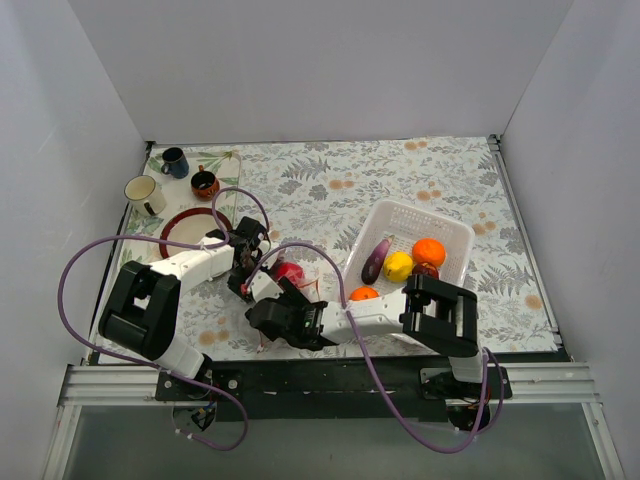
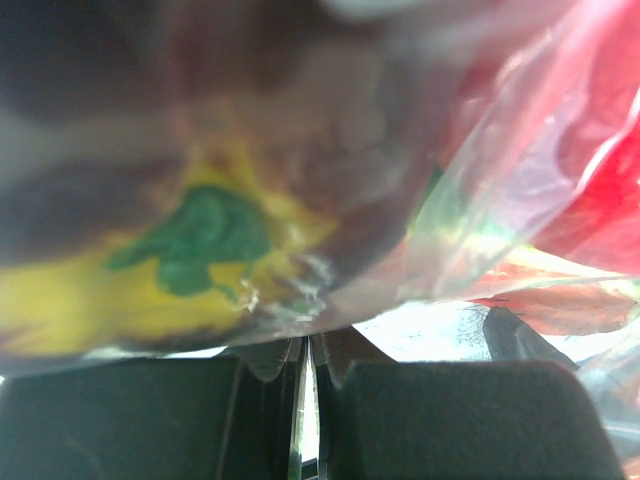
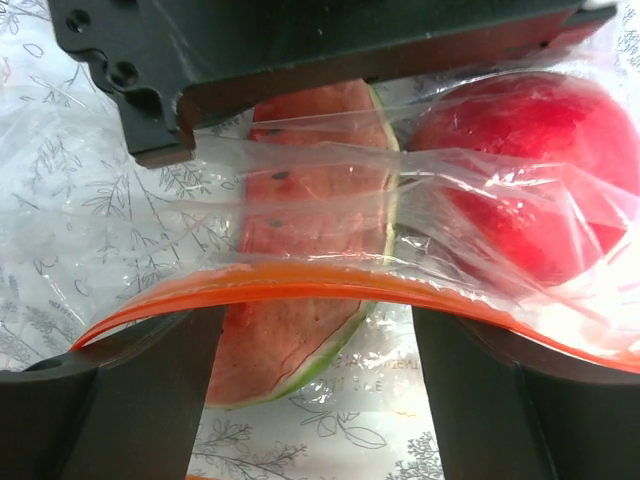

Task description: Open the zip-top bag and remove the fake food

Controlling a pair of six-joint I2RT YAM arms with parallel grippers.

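near the front edge of the table (image 1: 450, 180), zip-top bag (image 3: 120, 220): orange zip strip (image 3: 330, 283) bowed
fake food (image 3: 300, 190) inside: watermelon slice (image 3: 290, 345), red round fruit (image 3: 520, 170)
left gripper (image 2: 305, 350): clenched on bag film
right gripper (image 3: 315, 340): fingers spread, straddling strip
basket (image 1: 400, 207): right of bag, holding fruit pieces

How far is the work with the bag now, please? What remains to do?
Still under way; eggplant, lemon and orange lie in the white basket. In hand: left gripper pinches the zip-top bag; right gripper stands open at its orange zip strip. Left: watermelon slice and red round fruit sit under the plastic.
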